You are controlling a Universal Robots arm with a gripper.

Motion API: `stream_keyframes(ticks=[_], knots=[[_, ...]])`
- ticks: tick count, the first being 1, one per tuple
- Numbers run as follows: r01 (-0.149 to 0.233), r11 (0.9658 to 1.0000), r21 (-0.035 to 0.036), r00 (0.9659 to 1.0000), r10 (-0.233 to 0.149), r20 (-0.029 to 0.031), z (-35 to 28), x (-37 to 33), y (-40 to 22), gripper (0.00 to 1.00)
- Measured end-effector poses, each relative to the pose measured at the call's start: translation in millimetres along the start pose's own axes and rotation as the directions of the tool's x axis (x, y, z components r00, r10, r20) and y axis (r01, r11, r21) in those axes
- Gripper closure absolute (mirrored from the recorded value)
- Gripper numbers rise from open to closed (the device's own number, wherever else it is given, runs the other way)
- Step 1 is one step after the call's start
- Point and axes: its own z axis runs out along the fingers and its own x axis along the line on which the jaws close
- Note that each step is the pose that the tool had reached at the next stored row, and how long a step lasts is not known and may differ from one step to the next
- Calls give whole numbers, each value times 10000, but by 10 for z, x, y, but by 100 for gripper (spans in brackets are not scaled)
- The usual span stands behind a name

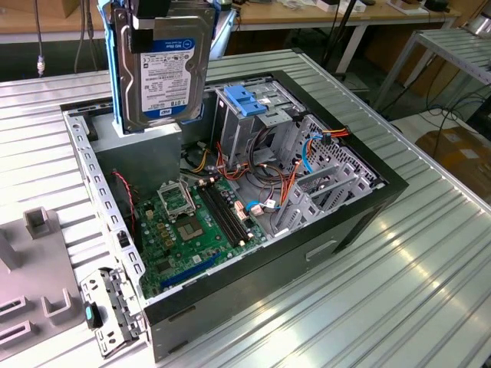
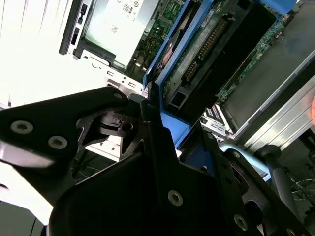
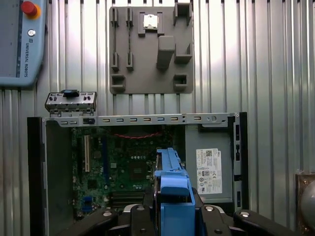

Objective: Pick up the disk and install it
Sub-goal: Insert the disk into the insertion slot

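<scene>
Lying under everything, ribbed metal worktop [image 1: 430, 261]; on it, open computer case [image 1: 360, 218], motherboard [image 1: 188, 230] exposed. Disk [image 1: 170, 69], blue-railed, hangs upright in the air above the case interior. Hand [image 3: 172, 214] clamped on the disk's upper end.

Worktop [image 1: 399, 291]: ribbed silver metal slats. Directly on it:
- open black PC case [image 1: 349, 226], lying on its side, roughly mid-surface
- grey fixture plate [image 1: 34, 307] with raised blocks and slots, set apart from the case's end
- small metal bracket [image 1: 111, 310] with a blue clip, just beside the case, between case and plate
- first wrist view: grey-blue pendant [image 3: 19, 44] with a red button, probably resting on the slats too
</scene>
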Motion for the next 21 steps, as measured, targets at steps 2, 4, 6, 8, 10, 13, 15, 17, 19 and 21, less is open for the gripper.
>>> stream_keyframes(ticks=[2,4,6,8,10,13,15,17,19,21], knots=[[0,10000,0,10000,0,0,0,8,0,63],[1,10000,0,10000,-1,0,0,14,0,63],[1,10000,-1,10000,-1,-1,-1,22,-1,63],[0,10000,-1,10000,0,-1,-1,26,-1,63],[1,10000,-1,10000,-1,-1,-1,32,-1,63],[1,10000,-1,10000,-1,-1,-1,46,-1,63],[1,10000,0,10000,-1,0,-1,61,-2,63],[0,10000,0,10000,0,-1,-1,71,-2,63],[0,10000,-1,10000,0,-1,-1,73,-2,63],[1,10000,0,10000,-1,0,-1,77,-2,63]])
